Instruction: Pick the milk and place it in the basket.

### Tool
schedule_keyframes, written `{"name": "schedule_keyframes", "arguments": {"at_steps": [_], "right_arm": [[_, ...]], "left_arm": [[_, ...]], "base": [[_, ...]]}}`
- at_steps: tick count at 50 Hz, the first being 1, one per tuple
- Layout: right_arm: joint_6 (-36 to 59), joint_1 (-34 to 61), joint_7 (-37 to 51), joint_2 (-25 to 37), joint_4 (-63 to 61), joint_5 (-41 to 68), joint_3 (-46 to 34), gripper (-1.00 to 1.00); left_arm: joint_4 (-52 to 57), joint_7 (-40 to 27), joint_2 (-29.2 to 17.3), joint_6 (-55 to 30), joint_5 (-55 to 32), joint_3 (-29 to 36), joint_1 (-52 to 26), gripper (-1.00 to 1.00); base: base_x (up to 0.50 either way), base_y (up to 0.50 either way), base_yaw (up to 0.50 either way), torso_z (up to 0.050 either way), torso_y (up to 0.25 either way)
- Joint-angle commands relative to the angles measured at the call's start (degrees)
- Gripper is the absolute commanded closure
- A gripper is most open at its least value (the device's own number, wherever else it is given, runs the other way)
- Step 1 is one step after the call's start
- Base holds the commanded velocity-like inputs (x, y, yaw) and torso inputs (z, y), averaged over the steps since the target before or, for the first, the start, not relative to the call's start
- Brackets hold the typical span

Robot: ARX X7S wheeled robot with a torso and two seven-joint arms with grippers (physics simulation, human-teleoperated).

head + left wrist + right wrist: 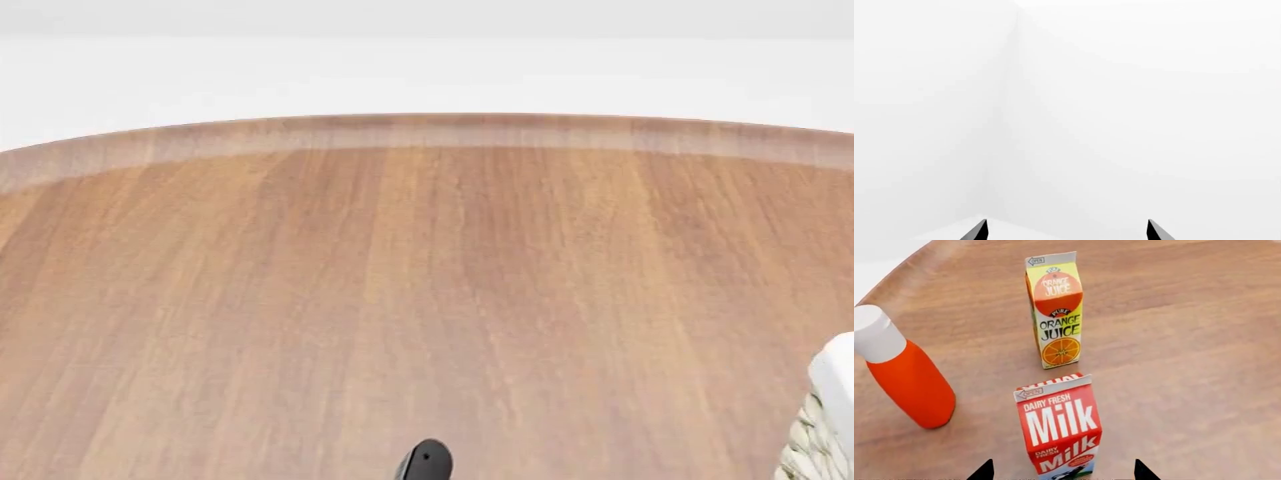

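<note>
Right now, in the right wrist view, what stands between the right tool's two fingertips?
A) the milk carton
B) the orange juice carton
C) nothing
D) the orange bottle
A: the milk carton stands upright between the right tool tips, orange juice carton farther off.

All readable print is in the right wrist view. The milk (1059, 432) carton bears "DAIRY FRESH" in small white letters above a large white "Milk" on its red top panel, repeated lower as "DAIRY FRESH Milk", and a small "OPEN" arrow tab at its top edge. The orange juice carton (1054, 310) reads "PURE ORANGE JUICE" twice, on its sloped top and on the front, with an "OPEN" tab at its top too.
</note>
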Motion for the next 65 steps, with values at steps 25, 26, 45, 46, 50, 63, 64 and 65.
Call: {"name": "schedule_keyframes", "arguments": {"at_steps": [25, 26, 45, 46, 50, 63, 64, 65], "right_arm": [[-1.64, 2.37, -5.01, -4.89, 6.95, -2.88, -1.71, -1.0], [-1.7, 2.49, -5.17, -5.04, 7.29, -3.1, -1.95, -1.0], [-4.38, 4.18, -9.06, -8.86, 14.81, -4.73, -4.48, -1.0], [-4.51, 4.2, -9.17, -8.96, 15.01, -4.68, -4.47, -1.0], [-4.77, 4.47, -9.69, -9.45, 16.1, -4.85, -4.8, -1.0], [-6.34, 6.11, -11.95, -11.96, 21.39, -5.96, -6.12, -1.0], [-6.45, 6.24, -12.15, -12.13, 21.75, -5.94, -6.14, -1.0], [-6.49, 6.39, -12.33, -12.29, 22.11, -6.02, -6.27, -1.0]], "left_arm": [[-0.12, 1.33, 0.9, 0.48, 0.91, -0.81, 0.24, -1.0], [-0.17, 1.3, 0.91, 0.5, 0.97, -0.77, 0.22, -1.0], [-0.57, 1.31, 0.87, 0.82, 0.97, -0.67, 0.25, -1.0], [-0.57, 1.3, 0.87, 0.85, 1.04, -0.64, 0.26, -1.0], [-0.59, 1.25, 0.83, 0.86, 1.0, -0.62, 0.25, -1.0], [-0.49, 1.16, 0.69, 0.92, 0.87, -0.53, 0.28, -1.0], [-0.5, 1.09, 0.69, 0.91, 0.96, -0.51, 0.27, -1.0], [-0.49, 1.07, 0.68, 0.91, 0.89, -0.55, 0.28, -1.0]], "base": [[0.0, 0.0, 0.0, 0.0, 0.0], [0.0, 0.0, 0.0, 0.0, 0.0], [0.0, 0.0, 0.0, 0.0, 0.0], [0.0, 0.0, 0.0, 0.0, 0.0], [0.0, 0.0, 0.0, 0.0, 0.0], [0.0, 0.0, 0.0, 0.0, 0.0], [0.0, 0.0, 0.0, 0.0, 0.0], [0.0, 0.0, 0.0, 0.0, 0.0]]}}
